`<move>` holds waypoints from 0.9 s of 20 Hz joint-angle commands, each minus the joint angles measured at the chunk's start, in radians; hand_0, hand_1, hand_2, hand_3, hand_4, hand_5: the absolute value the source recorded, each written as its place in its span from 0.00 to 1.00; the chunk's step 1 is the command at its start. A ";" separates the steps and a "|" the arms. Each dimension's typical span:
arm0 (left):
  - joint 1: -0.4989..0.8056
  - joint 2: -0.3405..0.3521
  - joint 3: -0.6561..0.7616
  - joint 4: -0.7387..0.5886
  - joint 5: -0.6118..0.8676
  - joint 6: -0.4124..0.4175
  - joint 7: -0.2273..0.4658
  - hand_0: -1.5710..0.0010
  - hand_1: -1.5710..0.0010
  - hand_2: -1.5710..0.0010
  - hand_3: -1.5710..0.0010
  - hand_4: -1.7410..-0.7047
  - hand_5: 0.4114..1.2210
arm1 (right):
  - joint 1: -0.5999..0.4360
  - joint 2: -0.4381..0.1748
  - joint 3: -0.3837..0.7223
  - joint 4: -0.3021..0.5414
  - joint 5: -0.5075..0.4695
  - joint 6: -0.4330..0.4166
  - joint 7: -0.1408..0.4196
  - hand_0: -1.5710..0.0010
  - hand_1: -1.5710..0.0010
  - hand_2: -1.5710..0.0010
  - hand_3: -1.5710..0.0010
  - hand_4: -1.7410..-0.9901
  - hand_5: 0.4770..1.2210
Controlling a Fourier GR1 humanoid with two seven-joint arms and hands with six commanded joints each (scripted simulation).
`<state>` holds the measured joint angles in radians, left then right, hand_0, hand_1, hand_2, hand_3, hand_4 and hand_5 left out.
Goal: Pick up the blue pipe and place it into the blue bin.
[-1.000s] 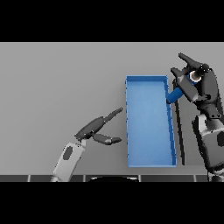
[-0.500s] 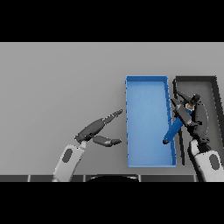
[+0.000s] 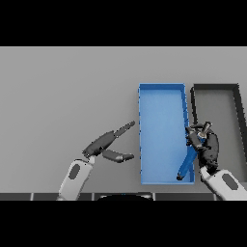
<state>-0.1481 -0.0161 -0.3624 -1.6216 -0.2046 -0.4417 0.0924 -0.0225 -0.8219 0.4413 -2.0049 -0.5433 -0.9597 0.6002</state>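
Note:
The blue pipe (image 3: 186, 165) hangs slanted at the near right corner of the blue bin (image 3: 161, 124), its lower end just above the bin floor by the right wall. My right hand (image 3: 208, 146) sits just outside that wall, with its fingers curled round the pipe's upper end. My left hand (image 3: 105, 143) rests open over the table left of the bin, fingers straight and pointing toward the bin's left wall, apart from it.
A dark grey bin (image 3: 215, 88) stands directly to the right of the blue bin, their long walls almost touching. My right forearm comes in from the lower right beside its near end.
My right hand has carried the pipe from the bin's far right side to its near right corner and lowered it. The dark bin now shows mostly. The left hand has not moved.

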 commanded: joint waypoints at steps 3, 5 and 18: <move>-0.018 -0.010 -0.001 0.010 -0.007 0.006 0.018 1.00 1.00 1.00 1.00 0.83 0.01 | -0.033 -0.020 0.051 0.047 -0.004 0.002 -0.006 0.40 0.46 0.45 0.68 0.32 1.00; -0.017 -0.012 -0.001 0.006 -0.003 0.006 0.015 1.00 1.00 1.00 1.00 0.83 0.02 | -0.076 -0.074 0.108 0.070 -0.039 0.028 -0.003 0.62 0.65 0.65 0.79 0.54 1.00; 0.006 -0.011 -0.008 -0.004 -0.008 0.010 0.015 1.00 1.00 1.00 1.00 0.82 0.02 | -0.403 -0.278 0.565 0.150 -0.273 0.055 0.007 0.98 0.98 0.98 0.99 0.94 0.35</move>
<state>-0.1427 -0.0264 -0.3704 -1.6254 -0.2130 -0.4312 0.1091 -0.4252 -1.1000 1.0060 -1.8552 -0.8178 -0.9054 0.6100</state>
